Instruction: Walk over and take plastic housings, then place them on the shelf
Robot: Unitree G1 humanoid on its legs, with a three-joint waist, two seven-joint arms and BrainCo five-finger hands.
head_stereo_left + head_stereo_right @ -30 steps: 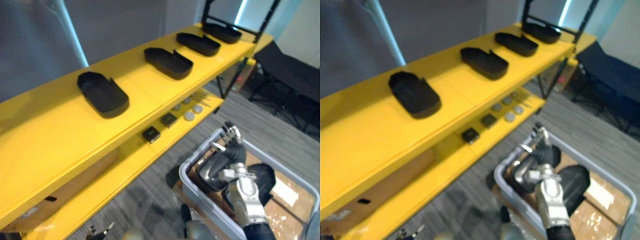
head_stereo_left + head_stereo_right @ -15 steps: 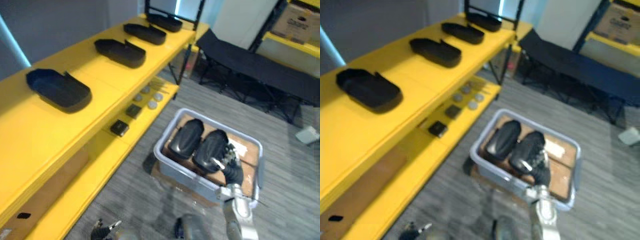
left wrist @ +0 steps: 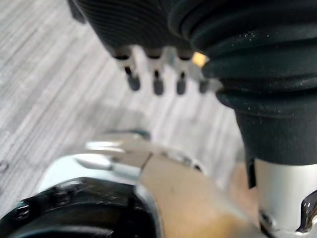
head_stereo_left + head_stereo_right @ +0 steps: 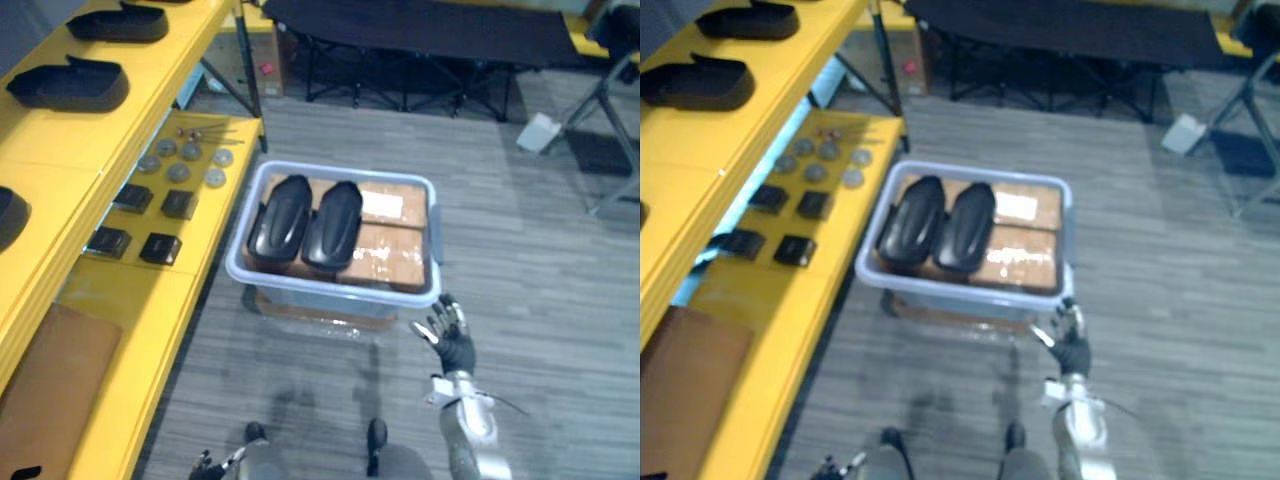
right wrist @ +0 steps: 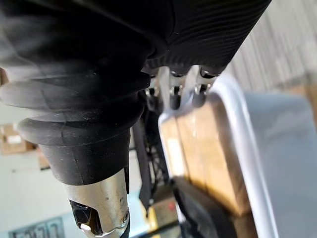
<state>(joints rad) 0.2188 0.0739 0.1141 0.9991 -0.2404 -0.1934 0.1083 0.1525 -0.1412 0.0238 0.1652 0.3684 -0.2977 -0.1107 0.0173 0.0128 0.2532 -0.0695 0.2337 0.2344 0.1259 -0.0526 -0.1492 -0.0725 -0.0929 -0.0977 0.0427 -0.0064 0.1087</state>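
Two black plastic housings (image 4: pixel 285 220) (image 4: pixel 333 222) lie side by side on cardboard in a grey-blue bin (image 4: pixel 335 296) on the floor. My right hand (image 4: pixel 448 336) hovers open, fingers spread, just off the bin's near right corner and holds nothing. Its wrist view looks past straight fingers (image 5: pixel 179 91) at the bin's rim (image 5: pixel 238 130) and one housing (image 5: pixel 204 214). My left hand (image 4: pixel 206 465) hangs low at the left, with relaxed fingers (image 3: pixel 156 83) over bare floor. More housings (image 4: pixel 68 85) (image 4: pixel 118 22) sit on the yellow shelf's top (image 4: pixel 70 135).
The lower yellow shelf (image 4: pixel 150 300) carries small black boxes (image 4: pixel 160 247), round discs (image 4: pixel 178 172) and a brown board (image 4: pixel 45 365). A black folding cot (image 4: pixel 420 25) stands beyond the bin. A stand (image 4: pixel 612 110) and a white object (image 4: pixel 540 130) are at the far right.
The camera has swung from the shelf down to the bin. My right hand, which was over the housings in the bin, is now outside it by the near right corner, empty.
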